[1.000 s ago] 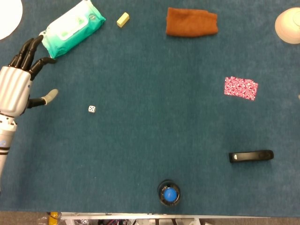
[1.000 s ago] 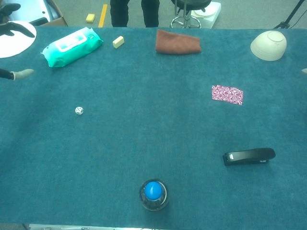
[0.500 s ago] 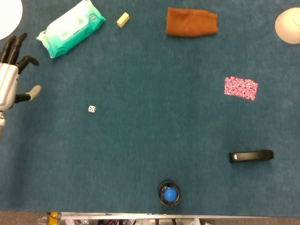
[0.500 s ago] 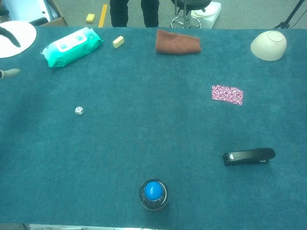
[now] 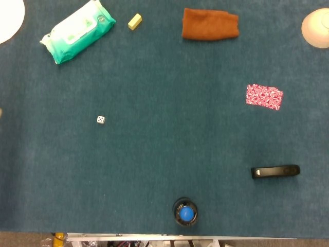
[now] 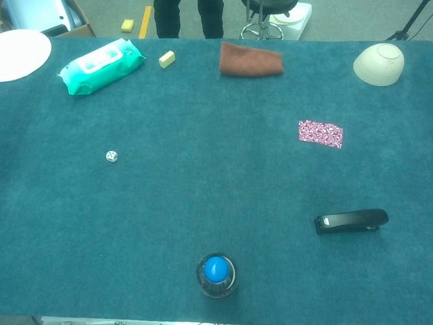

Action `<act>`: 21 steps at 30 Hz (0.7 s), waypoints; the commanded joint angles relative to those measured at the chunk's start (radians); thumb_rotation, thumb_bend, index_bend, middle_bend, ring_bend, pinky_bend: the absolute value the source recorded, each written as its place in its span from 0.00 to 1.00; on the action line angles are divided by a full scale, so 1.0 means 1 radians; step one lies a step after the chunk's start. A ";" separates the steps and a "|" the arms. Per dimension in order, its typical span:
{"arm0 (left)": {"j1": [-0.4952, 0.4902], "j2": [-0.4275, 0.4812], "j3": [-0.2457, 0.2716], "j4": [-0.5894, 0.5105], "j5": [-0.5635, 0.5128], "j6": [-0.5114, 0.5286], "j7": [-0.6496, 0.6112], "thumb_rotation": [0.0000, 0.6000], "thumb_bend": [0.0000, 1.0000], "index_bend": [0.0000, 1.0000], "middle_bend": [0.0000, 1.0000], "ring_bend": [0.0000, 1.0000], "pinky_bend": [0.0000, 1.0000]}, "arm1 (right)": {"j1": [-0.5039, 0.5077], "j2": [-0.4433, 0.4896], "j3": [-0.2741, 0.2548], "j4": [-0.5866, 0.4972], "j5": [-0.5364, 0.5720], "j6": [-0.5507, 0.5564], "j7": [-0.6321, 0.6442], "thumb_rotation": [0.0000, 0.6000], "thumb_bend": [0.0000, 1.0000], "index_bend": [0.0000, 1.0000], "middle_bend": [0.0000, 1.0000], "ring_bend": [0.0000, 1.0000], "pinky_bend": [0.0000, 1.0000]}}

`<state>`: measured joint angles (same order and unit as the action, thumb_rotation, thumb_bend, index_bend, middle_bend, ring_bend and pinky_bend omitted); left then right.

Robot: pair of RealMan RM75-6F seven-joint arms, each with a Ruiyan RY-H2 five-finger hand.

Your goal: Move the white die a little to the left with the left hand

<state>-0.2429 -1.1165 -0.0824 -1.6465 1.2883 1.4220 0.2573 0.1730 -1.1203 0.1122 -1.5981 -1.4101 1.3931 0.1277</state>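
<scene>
The white die (image 5: 101, 120) lies alone on the blue table cloth, left of centre; the chest view shows the die (image 6: 111, 156) in the same spot. Nothing touches it. Neither hand shows in the head view or the chest view, so both are out of sight.
A green wipes pack (image 5: 78, 31), a yellow block (image 5: 134, 21) and a brown cloth (image 5: 210, 24) lie along the far side. A white plate (image 6: 20, 54) sits far left, a bowl (image 6: 379, 64) far right. A patterned card (image 5: 264, 96), black stapler (image 5: 275, 171) and blue-capped jar (image 5: 185, 212) lie to the right and front.
The left hand has pulled away to the left, from beside the wipes pack out of both views. The die has stayed where it was.
</scene>
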 commanded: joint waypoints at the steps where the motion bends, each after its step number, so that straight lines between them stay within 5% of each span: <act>1: 0.057 0.041 0.008 -0.077 -0.053 0.058 0.057 1.00 0.17 0.39 0.07 0.01 0.32 | -0.015 0.004 -0.007 -0.007 0.002 0.013 -0.003 1.00 0.00 0.40 0.26 0.19 0.28; 9: 0.117 0.031 -0.026 -0.102 -0.116 0.143 0.052 1.00 0.17 0.39 0.08 0.02 0.34 | -0.041 0.007 -0.010 -0.011 0.019 0.027 0.002 1.00 0.00 0.40 0.26 0.19 0.28; 21: 0.127 0.001 -0.038 -0.049 -0.054 0.156 0.008 1.00 0.17 0.39 0.10 0.02 0.34 | -0.048 -0.001 -0.008 -0.008 0.022 0.021 0.002 1.00 0.00 0.40 0.26 0.19 0.28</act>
<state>-0.1162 -1.1140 -0.1182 -1.6969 1.2309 1.5756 0.2665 0.1252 -1.1211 0.1042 -1.6065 -1.3884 1.4145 0.1291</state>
